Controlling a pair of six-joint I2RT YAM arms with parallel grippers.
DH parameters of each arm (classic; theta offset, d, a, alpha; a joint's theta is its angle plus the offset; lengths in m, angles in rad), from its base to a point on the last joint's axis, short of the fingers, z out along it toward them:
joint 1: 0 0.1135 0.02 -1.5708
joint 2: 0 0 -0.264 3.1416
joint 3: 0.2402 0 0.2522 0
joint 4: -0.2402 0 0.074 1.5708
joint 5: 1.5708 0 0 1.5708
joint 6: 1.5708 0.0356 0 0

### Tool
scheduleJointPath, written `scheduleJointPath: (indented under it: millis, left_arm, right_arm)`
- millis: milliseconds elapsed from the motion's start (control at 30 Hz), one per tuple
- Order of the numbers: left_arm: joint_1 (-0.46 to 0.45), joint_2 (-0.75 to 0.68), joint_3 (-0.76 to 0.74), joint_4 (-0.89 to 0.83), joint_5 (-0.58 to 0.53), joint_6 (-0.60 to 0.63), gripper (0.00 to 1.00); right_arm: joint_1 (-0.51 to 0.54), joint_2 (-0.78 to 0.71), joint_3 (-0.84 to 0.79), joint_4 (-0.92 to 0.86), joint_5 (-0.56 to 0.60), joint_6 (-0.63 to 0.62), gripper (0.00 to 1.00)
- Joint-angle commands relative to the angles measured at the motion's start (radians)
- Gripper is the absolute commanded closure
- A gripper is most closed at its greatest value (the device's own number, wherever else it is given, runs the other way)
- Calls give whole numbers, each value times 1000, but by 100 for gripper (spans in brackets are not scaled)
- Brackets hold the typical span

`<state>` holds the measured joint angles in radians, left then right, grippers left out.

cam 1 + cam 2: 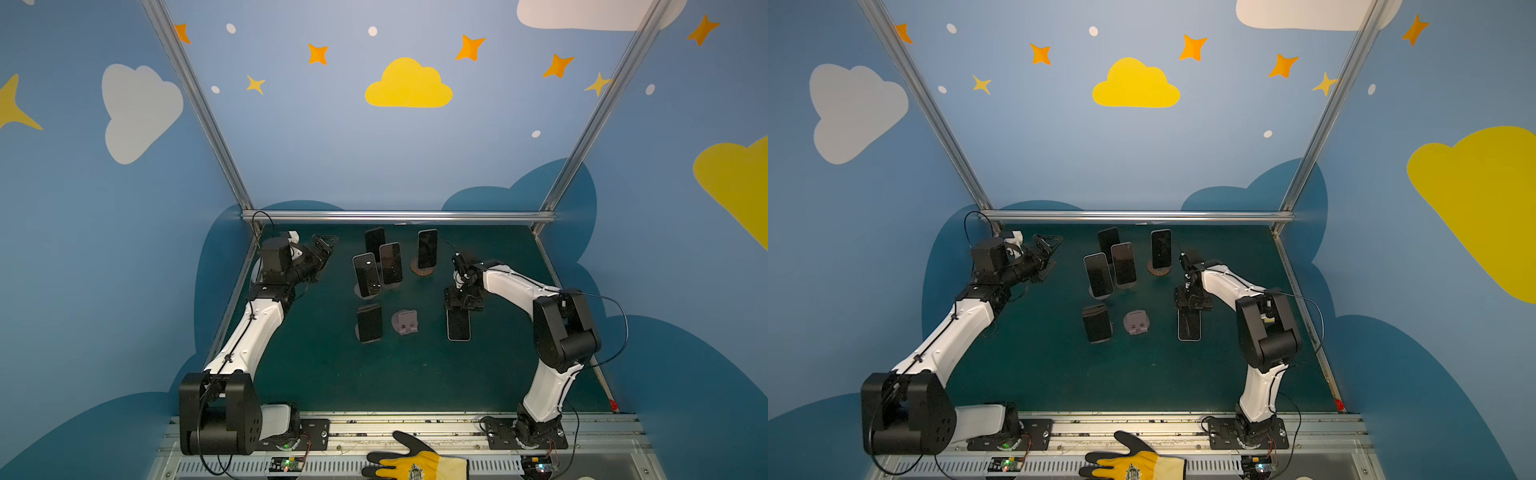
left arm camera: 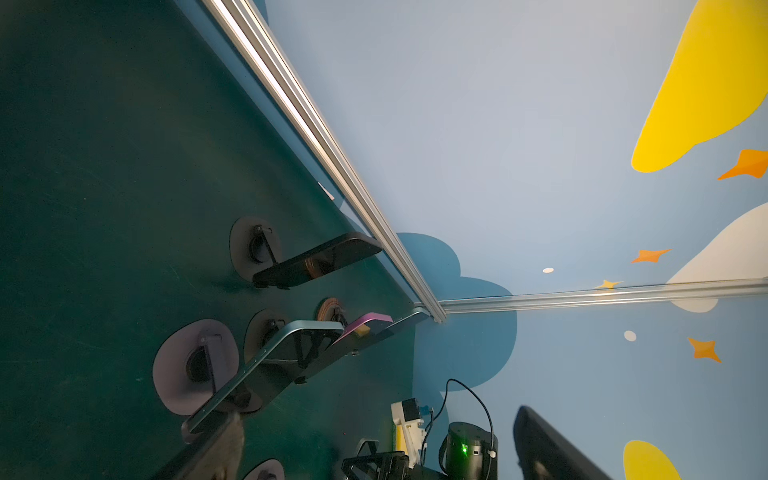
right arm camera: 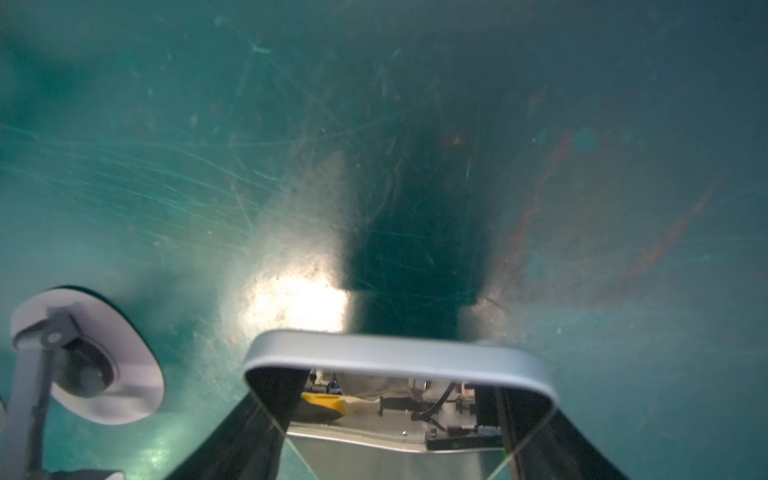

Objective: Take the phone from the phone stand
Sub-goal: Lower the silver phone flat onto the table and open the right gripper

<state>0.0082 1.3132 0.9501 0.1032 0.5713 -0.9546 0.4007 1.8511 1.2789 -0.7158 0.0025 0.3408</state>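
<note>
right gripper (image 1: pixel 462 306) fingers (image 3: pixel 270 399) clamped across one phone (image 3: pixel 399 357) — silver rounded rim, glossy black glass, low over scuffed green mat (image 1: pixel 332 374) | one grey stand (image 1: pixel 405 322) empty just beside | five other phones (image 1: pixel 365 274) propped on stands (image 1: pixel 423 270) | left gripper (image 1: pixel 326 253) spread wide — holding nothing

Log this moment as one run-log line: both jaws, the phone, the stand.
right jaws: closed on phone | phone: low by table, right of grey stand | grey stand: empty | left jaws: open, holding nothing
</note>
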Motion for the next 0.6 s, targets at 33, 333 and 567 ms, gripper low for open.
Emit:
scheduleJointPath:
  millis: [33, 333, 567]
  left_arm:
    - [7, -8, 7, 33, 12, 5, 0]
    - [7, -2, 9, 24, 5, 15, 0]
    - [7, 3, 10, 23, 6, 14, 0]
  right_arm:
    - [3, 24, 9, -28, 26, -14, 34]
    - [10, 93, 65, -39, 61, 13, 32]
    - [12, 138, 81, -38, 70, 22, 29]
